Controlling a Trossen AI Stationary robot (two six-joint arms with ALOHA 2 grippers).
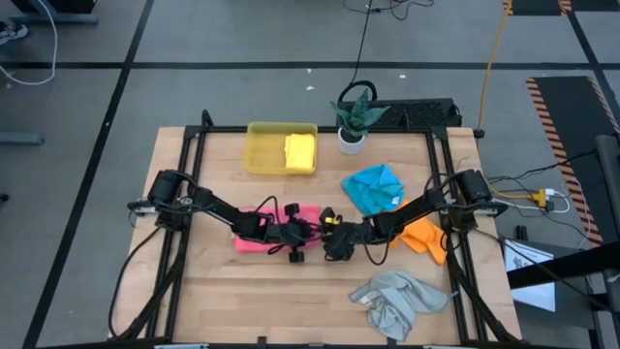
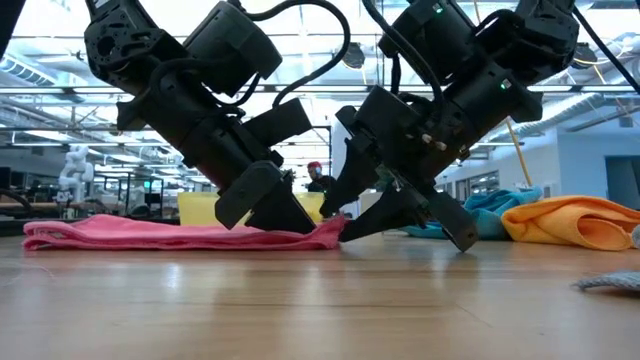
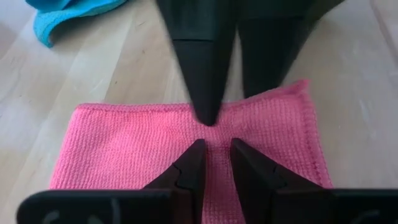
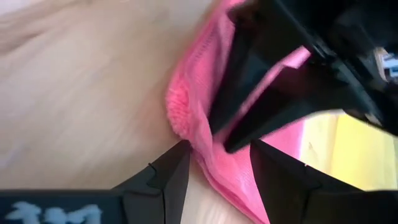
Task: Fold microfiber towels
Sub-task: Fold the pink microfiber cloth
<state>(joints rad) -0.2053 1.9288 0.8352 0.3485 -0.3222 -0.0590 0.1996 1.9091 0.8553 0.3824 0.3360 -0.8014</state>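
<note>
The pink towel lies folded flat on the table at centre left. My left gripper comes slanting down onto it near its right edge, its fingers close together with pink cloth between them. My right gripper faces it from the right and stands open, its fingers on either side of the towel's right edge. A folded yellow towel lies in the yellow tray. The blue towel, the orange towel and the grey towel lie crumpled on the right half. My left gripper has its fingertips down on the pink towel's top, a little in from the middle of its right edge, with a narrow strip of cloth between them. It comes slanting down from the table's left. The towel lies flat on the table. My right gripper reaches slanting down from the table's right. One finger rests against the towel's slightly raised, bunched right edge. Whether the other finger touches the cloth, I cannot tell.
A potted plant stands at the far edge beside the tray. The two grippers meet tip to tip at mid-table. Bare wood lies toward the near edge on the left.
</note>
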